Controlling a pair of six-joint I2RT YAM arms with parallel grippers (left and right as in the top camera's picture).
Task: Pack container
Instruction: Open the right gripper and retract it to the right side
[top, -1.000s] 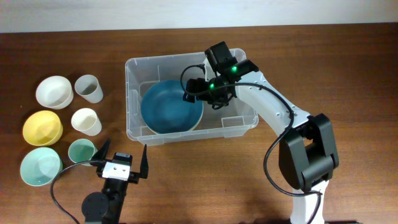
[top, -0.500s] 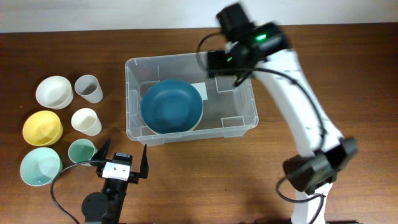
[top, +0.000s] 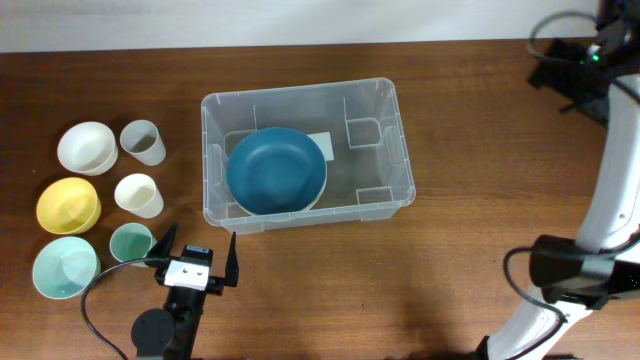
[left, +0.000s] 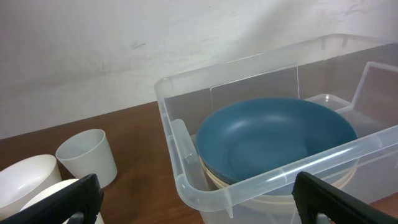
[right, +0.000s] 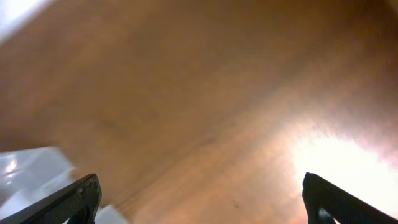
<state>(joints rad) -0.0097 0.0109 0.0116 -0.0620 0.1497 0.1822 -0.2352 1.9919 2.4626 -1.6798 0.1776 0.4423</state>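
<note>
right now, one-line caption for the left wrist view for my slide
Blue bowl in the clear container, a white cup outside it, framed by the open left fingers.

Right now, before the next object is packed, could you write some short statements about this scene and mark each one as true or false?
1. The blue bowl lies inside the container. True.
2. The right gripper holds a cup above the container. False: it is open and empty, over the bare table, well off to the container's right.
3. The yellow bowl is already in the container. False: it stands on the table, to the left of the container.
4. The left gripper is open and holds nothing. True.
</note>
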